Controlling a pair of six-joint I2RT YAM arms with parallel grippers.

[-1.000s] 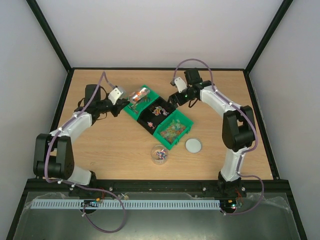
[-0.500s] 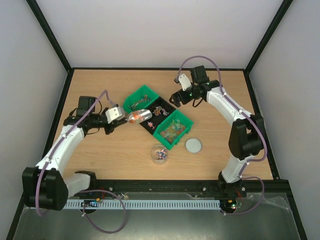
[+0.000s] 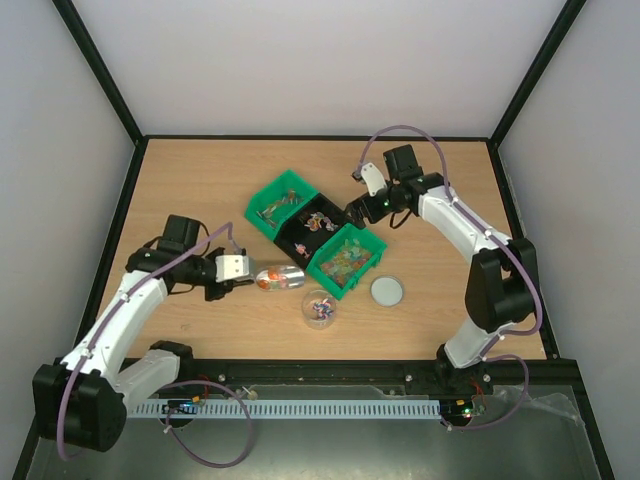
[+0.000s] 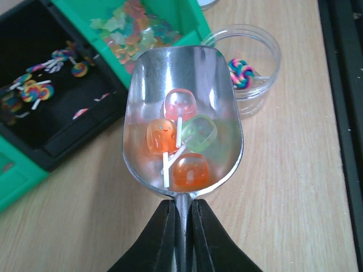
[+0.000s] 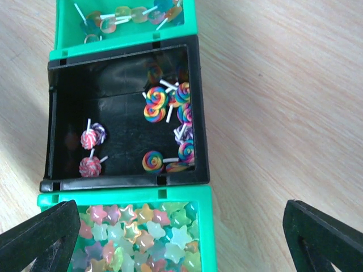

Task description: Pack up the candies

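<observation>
— Starting nearest the arms, what lies on the table?

— Seen from above, a clear jar stands at six o'clock from the table's middle, with a few candies inside; a round white-grey lid lies flat at the jar's three o'clock, apart from it.

— And the left arm?

— The left gripper is clenched on the handle of a metal scoop; the scoop's bowl sits just beside the jar at its ten o'clock, mouth toward the jar; four jelly lollipops lie in the bowl, one pink, one green, two orange, their white sticks crossing.

— Farther back?

— Three bins touch in a row running from four o'clock to ten o'clock; nearest is a green bin full of star-shaped candies; in the middle is a black bin with swirl lollipops, most along one wall; farthest is a second green bin holding a few sweets on sticks.

— The right arm?

— The right gripper hangs above the row at the black bin's two o'clock; its fingers are spread wide, grasping nothing.
</observation>
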